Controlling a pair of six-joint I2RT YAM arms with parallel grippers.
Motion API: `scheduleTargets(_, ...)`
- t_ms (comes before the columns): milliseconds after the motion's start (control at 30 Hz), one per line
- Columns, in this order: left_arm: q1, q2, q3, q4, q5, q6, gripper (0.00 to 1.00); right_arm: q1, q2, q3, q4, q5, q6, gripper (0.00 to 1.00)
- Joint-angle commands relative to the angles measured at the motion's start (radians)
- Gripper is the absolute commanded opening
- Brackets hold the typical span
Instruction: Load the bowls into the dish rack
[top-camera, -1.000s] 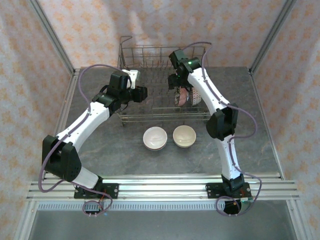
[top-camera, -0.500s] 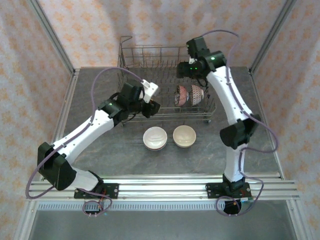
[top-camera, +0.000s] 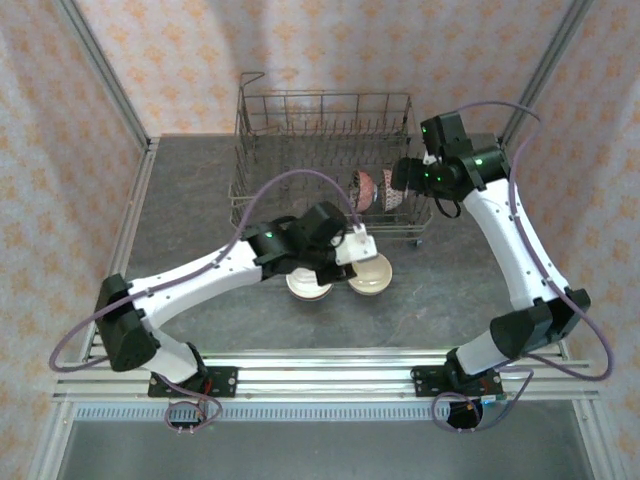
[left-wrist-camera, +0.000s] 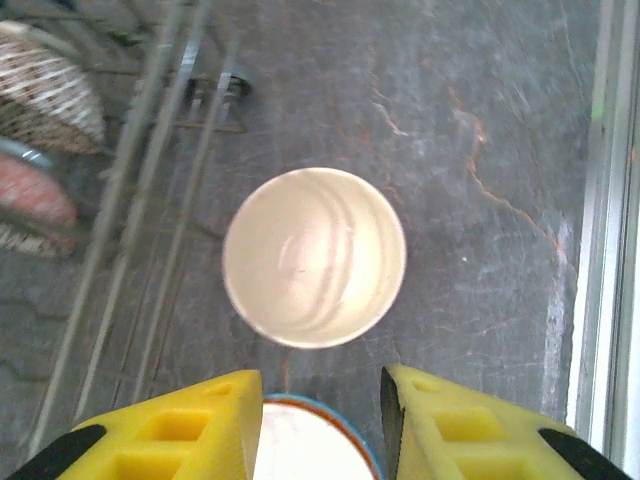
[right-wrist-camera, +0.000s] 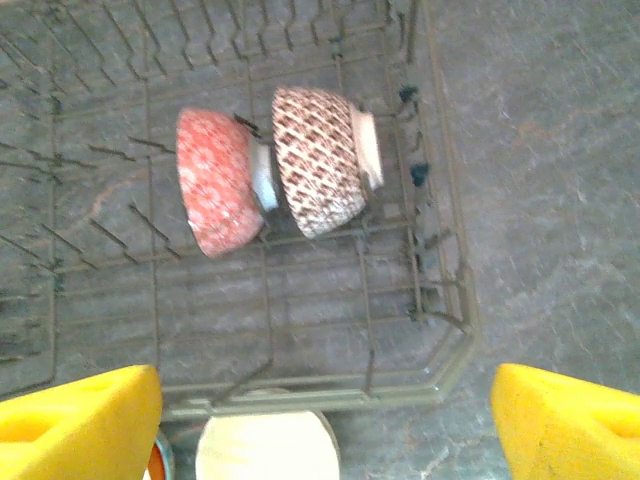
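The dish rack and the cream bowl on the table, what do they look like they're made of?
The dish rack looks like thin grey wire, probably metal, with a dull finish; the table shows through between its tines. The cream bowl is likely glazed ceramic: smooth inside, with soft streaks of reflected light.

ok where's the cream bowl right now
In the top view the plain cream round ceramic bowl sits on the table just in front of the grey wire dish rack, with another round bowl close on its left.
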Motion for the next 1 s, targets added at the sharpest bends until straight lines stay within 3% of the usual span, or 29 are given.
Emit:
scheduleTargets(0,-0.055,0.091,0.053,-0.088,-0.075,0.133,0.38,-0.014,-0.095,-0.058,0.034,0.048,0.037,0.86)
scheduleTargets(467,-0.070,0.421,0.234,-0.185,-0.037,0.185,0.40,-0.017,-0.259,-0.188,-0.017,0.170,0.029,0.90)
scheduleTargets(967,-0.070,0.568,0.283,-0.164,-0.061,0.161,0.37,-0.028,-0.237,-0.186,-0.012,0.166,0.002,0.91)
